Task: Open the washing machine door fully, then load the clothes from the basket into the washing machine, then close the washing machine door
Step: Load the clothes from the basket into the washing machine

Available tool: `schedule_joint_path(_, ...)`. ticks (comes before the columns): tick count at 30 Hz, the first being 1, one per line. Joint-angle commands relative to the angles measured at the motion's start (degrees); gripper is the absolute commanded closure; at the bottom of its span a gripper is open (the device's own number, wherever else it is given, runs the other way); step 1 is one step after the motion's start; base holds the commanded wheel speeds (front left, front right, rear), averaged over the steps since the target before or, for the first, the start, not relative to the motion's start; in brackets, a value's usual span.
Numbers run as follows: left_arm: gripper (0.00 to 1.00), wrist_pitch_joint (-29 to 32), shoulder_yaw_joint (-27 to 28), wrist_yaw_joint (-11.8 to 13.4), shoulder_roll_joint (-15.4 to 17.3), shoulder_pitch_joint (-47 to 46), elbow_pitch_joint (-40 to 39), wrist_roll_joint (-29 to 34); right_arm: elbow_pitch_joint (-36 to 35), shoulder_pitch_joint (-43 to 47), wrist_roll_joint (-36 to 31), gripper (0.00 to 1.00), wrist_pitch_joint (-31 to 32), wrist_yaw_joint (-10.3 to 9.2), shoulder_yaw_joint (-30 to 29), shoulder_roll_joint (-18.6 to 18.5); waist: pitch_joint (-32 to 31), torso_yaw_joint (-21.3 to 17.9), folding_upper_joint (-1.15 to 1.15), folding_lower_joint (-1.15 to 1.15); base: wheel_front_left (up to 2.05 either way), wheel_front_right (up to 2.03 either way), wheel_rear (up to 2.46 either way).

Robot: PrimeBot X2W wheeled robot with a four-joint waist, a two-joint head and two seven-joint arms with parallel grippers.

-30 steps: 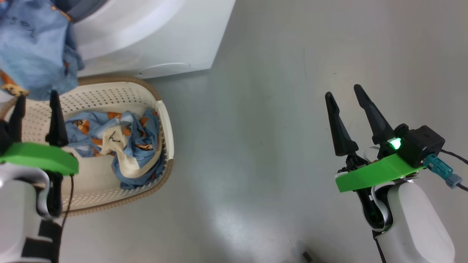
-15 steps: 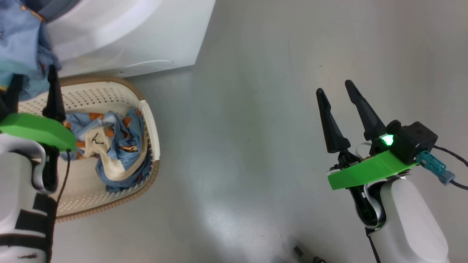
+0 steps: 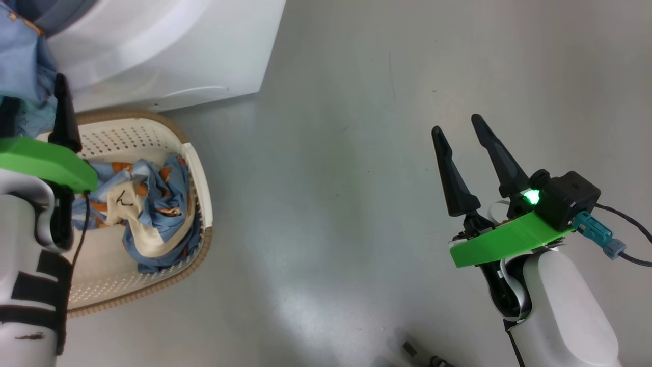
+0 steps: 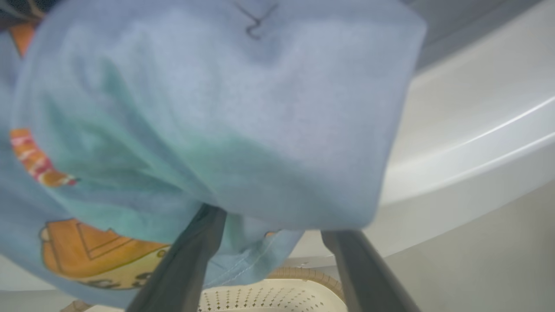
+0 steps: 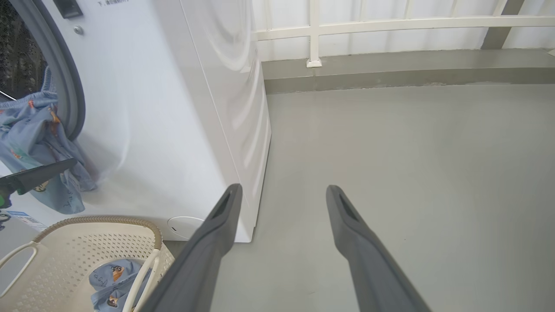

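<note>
Blue garment (image 5: pixel 41 130) is hanging from washing machine (image 5: pixel 173 108) mouth at ten o'clock, left gripper (image 3: pixel 33 92) spread against it, right gripper (image 3: pixel 457 124) idling released; loading is proceeding, probably needing an inward push.

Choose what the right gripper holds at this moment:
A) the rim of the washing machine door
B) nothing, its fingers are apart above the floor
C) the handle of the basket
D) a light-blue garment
B: the right gripper has its two fingers spread, with only bare grey floor between and beneath them.
</note>
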Motion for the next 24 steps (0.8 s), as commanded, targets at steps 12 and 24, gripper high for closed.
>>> schedule_joint_path(12, 1.0, -0.3, 2.96, -0.14, 2.78, -1.28, -0.78, -0.58, -1.42, 0.48, 0.49, 0.0, -0.27, 0.09, 0.17, 0.38, -0.07, -0.02, 0.0, 0.0, 0.0, 0.0, 0.0)
schedule_joint_path(24, 1.0, -0.3, 10.96, -0.14, 0.01, 6.08, -13.43, 2.16, -1.77, 0.78, 0.36, 0.0, -0.27, 0.09, -1.07, 0.48, -0.48, 2.37, 0.0, 0.0, 0.0, 0.0, 0.0)
